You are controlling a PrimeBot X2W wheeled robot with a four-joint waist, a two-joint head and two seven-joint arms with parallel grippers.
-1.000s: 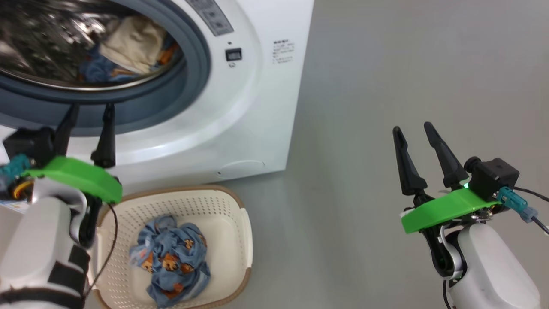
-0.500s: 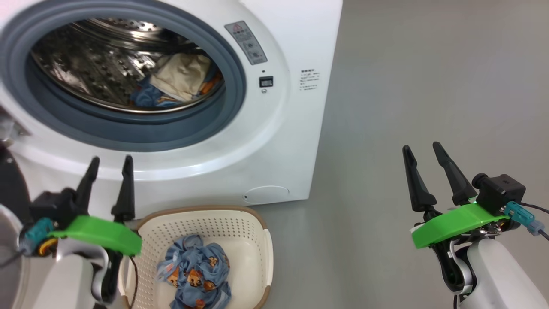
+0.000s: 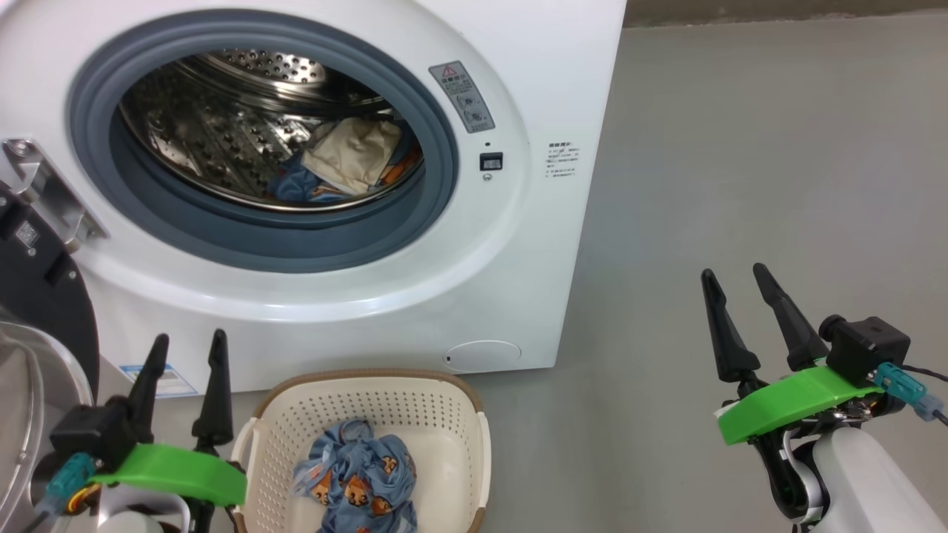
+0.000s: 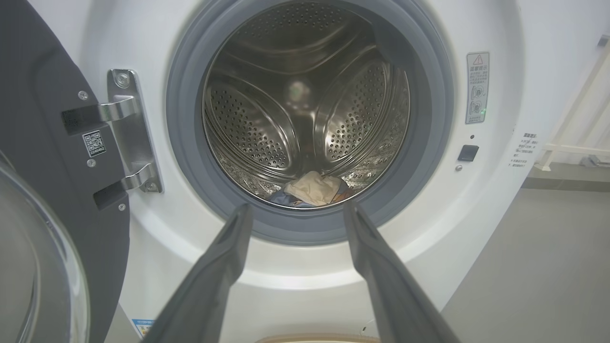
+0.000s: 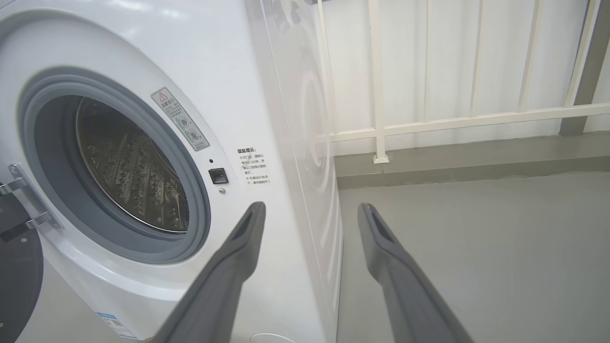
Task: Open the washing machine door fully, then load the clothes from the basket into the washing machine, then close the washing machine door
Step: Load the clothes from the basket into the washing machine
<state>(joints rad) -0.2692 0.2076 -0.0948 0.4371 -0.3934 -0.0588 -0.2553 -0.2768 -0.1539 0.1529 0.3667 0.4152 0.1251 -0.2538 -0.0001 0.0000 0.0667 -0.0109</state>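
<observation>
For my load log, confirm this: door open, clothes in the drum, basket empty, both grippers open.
Not empty: the head view shows a blue printed garment lying in the basket. The rest stands.

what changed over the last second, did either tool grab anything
Mostly the camera lifted, so more of the washing machine shows. The left tool drew back from the drum opening. Nothing was grabbed or let go: it and the right tool stay open and empty. The washing machine door stays open, the blue printed piece in the basket.
</observation>
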